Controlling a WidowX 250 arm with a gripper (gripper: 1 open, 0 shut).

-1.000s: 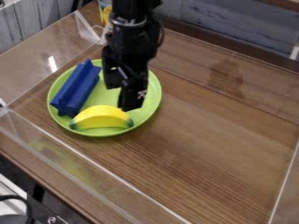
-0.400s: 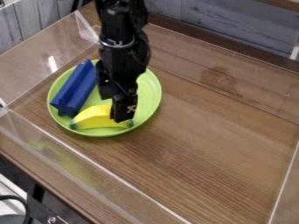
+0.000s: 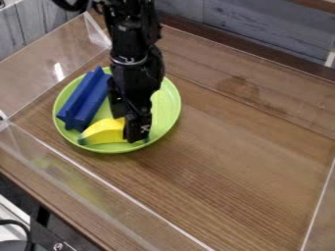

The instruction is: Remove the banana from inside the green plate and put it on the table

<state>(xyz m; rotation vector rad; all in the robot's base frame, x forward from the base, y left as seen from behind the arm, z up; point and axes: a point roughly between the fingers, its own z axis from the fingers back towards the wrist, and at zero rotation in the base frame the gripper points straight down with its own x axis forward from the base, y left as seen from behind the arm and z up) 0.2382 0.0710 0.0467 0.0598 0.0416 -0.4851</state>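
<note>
Dropped lower since the earlier frames, gripper [image 3: 128,125] now right down over banana [image 3: 110,133], shifted a bit toward near-left rim. Jaws spread wide, straddling the banana's right end; nothing held yet. One finger [image 3: 140,125] hides part of the fruit; contact can't be confirmed.

Banana in same spot as before: inside plate [image 3: 167,98], near front rim, lying flat. Blue block [image 3: 86,96] beside it on left side of plate, unmoved.

Progress, judged from this view: early. Approach abt done, grasp not made. Left to do: close on banana, lift clear of rim, carry over, set down on table [image 3: 249,137]. Nothing removed so far.

Surface & room: brown wood-grain top, glossy, w/ reflections. Wide bare stretch to right of plate and in front, looks ample for a drop. Clear acrylic walls [image 3: 39,172] round the edge, low; front-left wall sits near the plate, so less space that side. Grey planked backdrop behind. Cables and dark gear at bottom-left, outside the walls, too small to make out.
</note>
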